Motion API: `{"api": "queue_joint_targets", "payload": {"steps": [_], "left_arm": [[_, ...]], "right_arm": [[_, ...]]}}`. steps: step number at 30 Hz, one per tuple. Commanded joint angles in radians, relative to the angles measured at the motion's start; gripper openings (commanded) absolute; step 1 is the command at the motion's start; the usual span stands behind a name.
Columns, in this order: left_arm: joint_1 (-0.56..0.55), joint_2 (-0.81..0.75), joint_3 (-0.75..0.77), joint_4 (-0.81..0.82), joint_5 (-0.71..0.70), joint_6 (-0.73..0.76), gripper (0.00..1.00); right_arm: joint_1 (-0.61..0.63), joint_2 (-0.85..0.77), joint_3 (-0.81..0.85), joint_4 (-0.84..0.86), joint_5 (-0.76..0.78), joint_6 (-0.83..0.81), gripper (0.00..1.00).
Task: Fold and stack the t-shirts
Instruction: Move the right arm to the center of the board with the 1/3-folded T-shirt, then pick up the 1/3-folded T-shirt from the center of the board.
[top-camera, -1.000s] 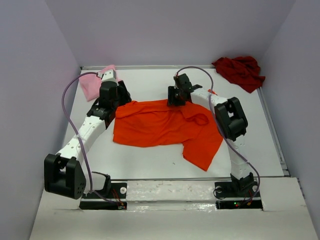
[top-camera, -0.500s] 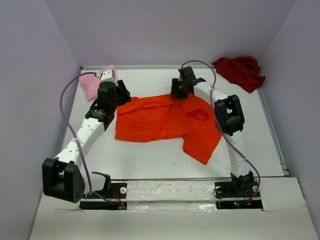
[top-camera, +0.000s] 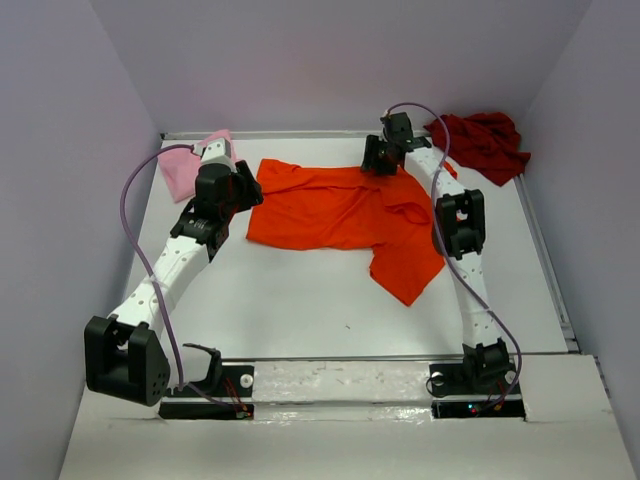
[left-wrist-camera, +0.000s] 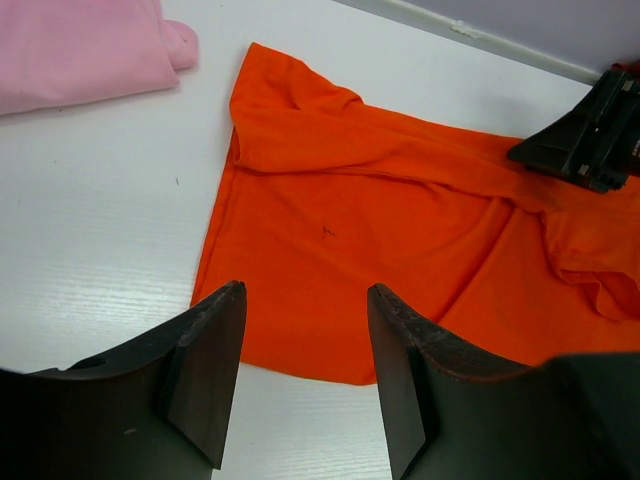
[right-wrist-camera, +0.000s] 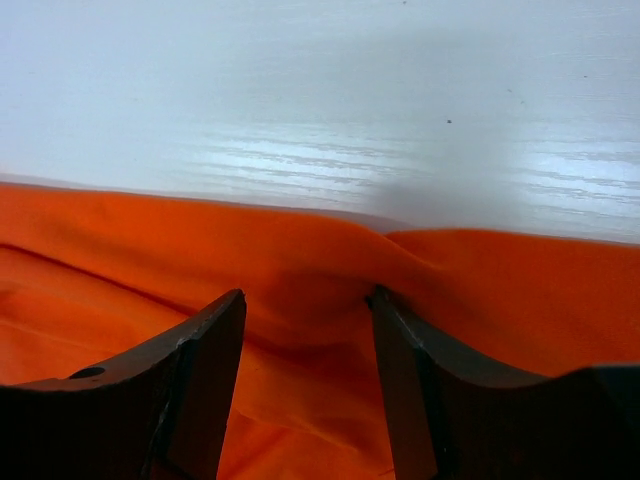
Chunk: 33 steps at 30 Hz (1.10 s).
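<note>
Orange t-shirt (top-camera: 340, 210) spread, unfolded, mid-tabletop (top-camera: 300, 310). Pink t-shirt (top-camera: 185, 170) left of it, seemingly folded. Dark red t-shirt (top-camera: 480, 142) right of it, crumpled. Left tool (left-wrist-camera: 305, 300) open over its left edge. Right tool (right-wrist-camera: 305, 300) open astride far-edge wrinkle.

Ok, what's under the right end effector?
The orange t-shirt: its far edge bunches into a ridge between the right end effector's fingers, bare table beyond. Anything beneath the cloth is covered.

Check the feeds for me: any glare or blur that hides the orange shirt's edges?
Top external: even light, sharp, orange shirt mostly visible, the right arm covering a strip. Left wrist: crisp, soft shadows only, the shirt's left edge clear. Right wrist: very close; glare streaks on the table, far part soft, cloth edge still readable.
</note>
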Motion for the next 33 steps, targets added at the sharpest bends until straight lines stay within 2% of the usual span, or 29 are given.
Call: {"api": "queue_joint_targets", "payload": {"steps": [1,3,8,10,14,15,17,18,19,20,21,26,33], "left_arm": [[0.007,-0.025,-0.006,0.039,0.012,0.002,0.61],[0.007,-0.019,-0.006,0.039,0.016,0.002,0.61],[0.007,-0.008,-0.011,0.044,0.022,-0.007,0.61],[0.009,0.003,-0.011,0.036,0.019,-0.014,0.61],[0.009,0.053,-0.006,0.022,0.019,-0.043,0.61],[0.009,0.061,-0.011,0.024,0.033,-0.056,0.61],[0.012,0.083,-0.012,0.033,0.058,-0.073,0.61],[0.012,0.087,-0.012,0.039,0.080,-0.081,0.61],[0.012,0.093,-0.008,0.039,0.082,-0.083,0.61],[0.015,0.103,-0.003,0.031,0.088,-0.081,0.61],[0.016,0.106,0.000,0.031,0.117,-0.083,0.61],[0.021,0.109,-0.005,0.040,0.131,-0.090,0.61],[0.024,0.112,-0.003,0.034,0.133,-0.087,0.61]], "right_arm": [[0.015,-0.035,0.063,-0.044,-0.070,-0.047,0.59],[0.015,-0.081,0.008,-0.021,-0.096,-0.045,0.59],[0.024,-0.332,-0.202,0.034,-0.117,-0.053,0.58],[0.033,-0.415,-0.346,0.060,-0.124,-0.028,0.57],[0.074,-0.714,-0.675,0.194,-0.076,0.004,0.57],[0.087,-0.759,-0.790,0.207,-0.076,0.018,0.57],[0.096,-0.834,-0.898,0.213,-0.052,0.050,0.56],[0.105,-0.910,-1.020,0.244,-0.055,0.076,0.56],[0.105,-0.951,-1.021,0.261,-0.052,0.096,0.56],[0.119,-0.990,-1.158,0.311,-0.041,0.113,0.55],[0.130,-1.065,-1.221,0.328,-0.029,0.137,0.55],[0.171,-1.224,-1.551,0.371,0.106,0.225,0.54],[0.217,-1.458,-1.727,0.270,0.233,0.349,0.53]]}}
